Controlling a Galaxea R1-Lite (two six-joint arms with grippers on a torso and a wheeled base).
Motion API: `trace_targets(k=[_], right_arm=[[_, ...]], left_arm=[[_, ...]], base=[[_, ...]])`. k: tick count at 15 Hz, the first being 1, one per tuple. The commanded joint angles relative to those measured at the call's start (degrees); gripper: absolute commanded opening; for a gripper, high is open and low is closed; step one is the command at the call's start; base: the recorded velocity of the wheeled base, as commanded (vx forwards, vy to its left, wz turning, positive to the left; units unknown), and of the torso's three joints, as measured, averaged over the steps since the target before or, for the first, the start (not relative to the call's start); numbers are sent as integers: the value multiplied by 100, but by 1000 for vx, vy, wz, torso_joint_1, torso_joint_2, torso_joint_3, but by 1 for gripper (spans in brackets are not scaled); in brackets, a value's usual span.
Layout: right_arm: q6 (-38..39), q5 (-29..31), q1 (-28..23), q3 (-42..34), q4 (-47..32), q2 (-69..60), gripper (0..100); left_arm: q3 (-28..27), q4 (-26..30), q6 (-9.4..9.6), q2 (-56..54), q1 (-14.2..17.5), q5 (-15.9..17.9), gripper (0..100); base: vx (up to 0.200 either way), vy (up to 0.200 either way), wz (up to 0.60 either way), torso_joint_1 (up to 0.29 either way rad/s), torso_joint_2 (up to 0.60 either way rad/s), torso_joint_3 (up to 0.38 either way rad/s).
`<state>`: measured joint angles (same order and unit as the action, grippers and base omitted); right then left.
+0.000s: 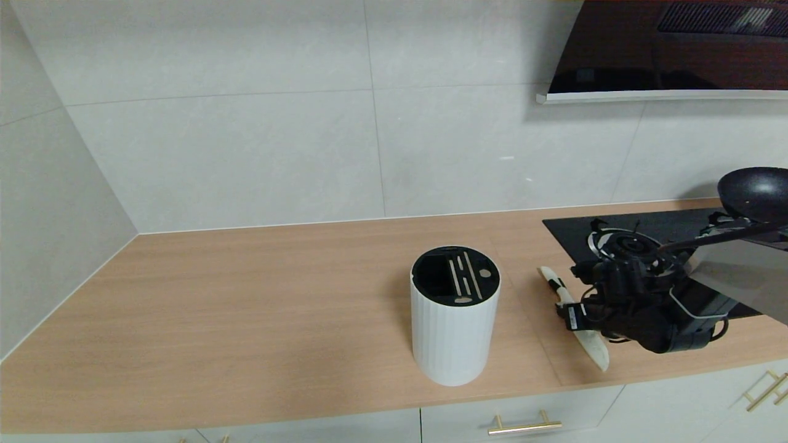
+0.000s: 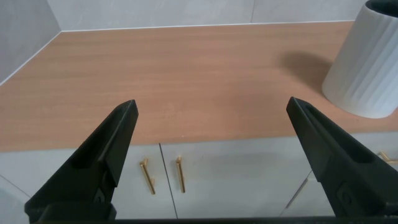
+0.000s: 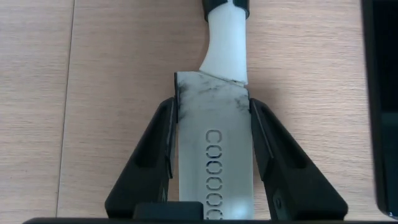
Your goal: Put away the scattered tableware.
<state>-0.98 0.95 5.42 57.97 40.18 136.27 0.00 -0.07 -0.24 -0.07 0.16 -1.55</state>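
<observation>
The knife (image 3: 214, 155) lies flat on the tabletop (image 1: 246, 307) between the stove (image 1: 652, 223) and the white slotted holder (image 1: 454, 326) I'm aiming for, my right hand (image 3: 212, 106) clamped across its blade to lift it, my left hand (image 2: 211, 102) idle, fingers wide apart.

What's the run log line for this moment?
right gripper: shut on knife blade, knife on counter | left gripper: open, over counter edge | holder: upright, left of knife
</observation>
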Motion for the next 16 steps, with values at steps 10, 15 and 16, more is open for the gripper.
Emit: trace_targets(k=[10, 15, 16], right_arm=[[115, -25, 389, -602, 201, -2588, 0], [124, 19, 1338, -198, 210, -3528, 0], [124, 98, 1549, -198, 227, -3660, 0]], left_arm=[[0, -10, 139, 7, 2, 23, 100], [-2689, 508, -362, 2618, -121, 2756, 100], [-3243, 508, -362, 3497, -121, 3029, 100]], base=[[0, 0, 0, 0, 0, 0], [0, 0, 0, 0, 0, 0], [0, 0, 0, 0, 0, 0]])
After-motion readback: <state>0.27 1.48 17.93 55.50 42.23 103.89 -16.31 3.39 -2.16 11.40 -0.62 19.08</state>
